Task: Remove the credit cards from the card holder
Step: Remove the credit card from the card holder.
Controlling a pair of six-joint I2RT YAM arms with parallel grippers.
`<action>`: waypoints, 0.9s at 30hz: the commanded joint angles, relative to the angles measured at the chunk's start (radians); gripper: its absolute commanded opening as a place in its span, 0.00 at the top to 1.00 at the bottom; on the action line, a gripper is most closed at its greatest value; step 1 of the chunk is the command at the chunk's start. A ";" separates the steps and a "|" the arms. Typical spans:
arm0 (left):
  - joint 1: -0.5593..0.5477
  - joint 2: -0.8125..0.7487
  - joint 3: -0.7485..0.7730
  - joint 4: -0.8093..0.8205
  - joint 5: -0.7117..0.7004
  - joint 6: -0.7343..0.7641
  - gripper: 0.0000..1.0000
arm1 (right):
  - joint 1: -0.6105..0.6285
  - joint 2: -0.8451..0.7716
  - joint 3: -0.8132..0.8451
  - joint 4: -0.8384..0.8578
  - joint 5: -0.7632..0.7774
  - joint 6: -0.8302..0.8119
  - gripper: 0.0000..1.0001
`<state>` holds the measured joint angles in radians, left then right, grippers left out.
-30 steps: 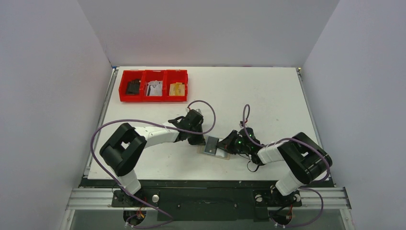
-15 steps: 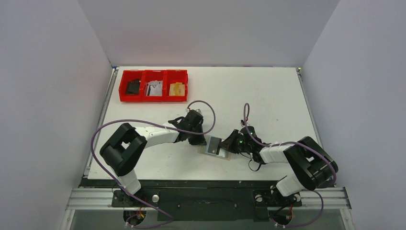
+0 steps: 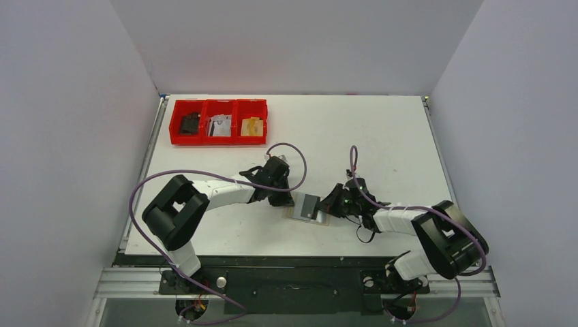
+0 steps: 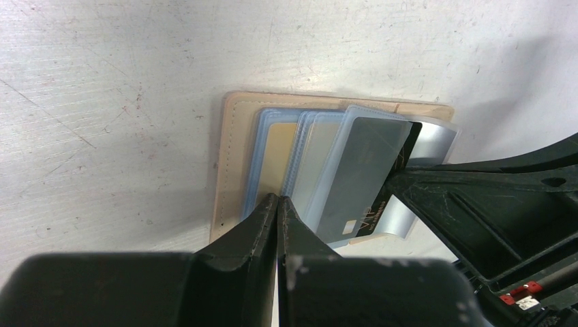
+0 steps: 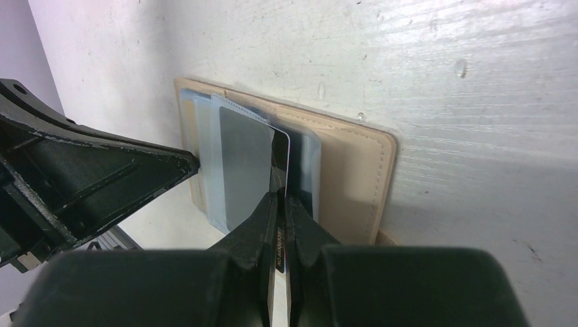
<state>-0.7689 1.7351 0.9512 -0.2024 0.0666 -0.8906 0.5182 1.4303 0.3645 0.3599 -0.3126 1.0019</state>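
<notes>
Card holder: we see the tan card holder point(image 4: 232, 163) lying open and flat on the table, near its front edge, between the two grippers.
Credit cards: the credit cards point(image 4: 320, 163) sit fanned in pale blue sleeves on the holder. A dark card point(image 4: 361, 170) lies uppermost and juts out of its sleeve.
Left gripper: the left gripper point(image 4: 278, 203) has its fingers pressed together with no gap. We see nothing between them; the tips rest on the near edge of the pale blue sleeves, just beside the tan margin.
Right gripper: the right gripper point(image 5: 281, 201) is closed down to a sliver. We think it pinches the dark card, which shows edge-on as a thin dark strip between the fingers.
Surface: we find a white, scuffed table point(image 3: 382, 136) with a red tray point(image 3: 218, 142) of three compartments at the far left, well apart from the holder.
Room: plain pale walls point(image 3: 293, 41) close in the table on three sides.
Hard to make out: from above, the grippers cover both ends of the holder, so we cannot count the cards. The small items in the tray are too small for us to name.
</notes>
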 commanded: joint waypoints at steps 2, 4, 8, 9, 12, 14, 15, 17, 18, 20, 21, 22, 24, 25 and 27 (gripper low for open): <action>0.002 0.056 -0.069 -0.127 -0.071 0.020 1.00 | -0.027 -0.054 -0.013 -0.118 0.083 -0.061 1.00; 0.002 0.054 -0.070 -0.125 -0.071 0.019 1.00 | -0.030 -0.068 -0.009 -0.146 0.087 -0.069 1.00; 0.002 0.056 -0.073 -0.118 -0.068 0.016 1.00 | -0.037 -0.079 0.003 -0.188 0.088 -0.088 1.00; 0.003 0.055 -0.073 -0.118 -0.067 0.015 1.00 | -0.037 -0.082 0.003 -0.195 0.089 -0.090 1.00; 0.002 0.051 -0.074 -0.117 -0.067 0.013 1.00 | -0.043 -0.101 0.002 -0.210 0.093 -0.093 1.00; 0.002 0.049 -0.075 -0.115 -0.068 0.013 1.00 | -0.047 -0.115 0.001 -0.234 0.098 -0.099 1.00; 0.001 0.049 -0.076 -0.115 -0.068 0.012 1.00 | -0.050 -0.126 0.002 -0.240 0.100 -0.103 1.00; 0.001 0.048 -0.076 -0.113 -0.069 0.011 1.00 | -0.055 -0.145 0.002 -0.258 0.102 -0.107 1.00; 0.002 0.047 -0.076 -0.114 -0.068 0.012 1.00 | -0.057 -0.152 0.003 -0.271 0.102 -0.109 1.00; 0.001 0.045 -0.073 -0.112 -0.067 0.012 1.00 | -0.061 -0.173 0.007 -0.289 0.104 -0.114 1.00; 0.001 0.042 -0.070 -0.112 -0.067 0.012 1.00 | -0.063 -0.186 0.008 -0.296 0.105 -0.117 1.00; 0.000 0.041 -0.067 -0.113 -0.067 0.012 1.00 | -0.065 -0.199 0.010 -0.308 0.105 -0.118 1.00; -0.002 0.038 -0.055 -0.119 -0.067 0.014 1.00 | -0.069 -0.215 0.017 -0.325 0.105 -0.123 1.00; -0.006 0.035 -0.043 -0.126 -0.067 0.016 1.00 | -0.071 -0.221 0.021 -0.331 0.105 -0.127 1.00; -0.010 0.028 -0.024 -0.135 -0.068 0.019 1.00 | -0.072 -0.233 0.027 -0.347 0.105 -0.133 1.00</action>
<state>-0.7700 1.7290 0.9382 -0.1822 0.0673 -0.9066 0.4568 1.2308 0.3645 0.0792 -0.2539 0.9085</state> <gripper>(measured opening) 0.003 0.008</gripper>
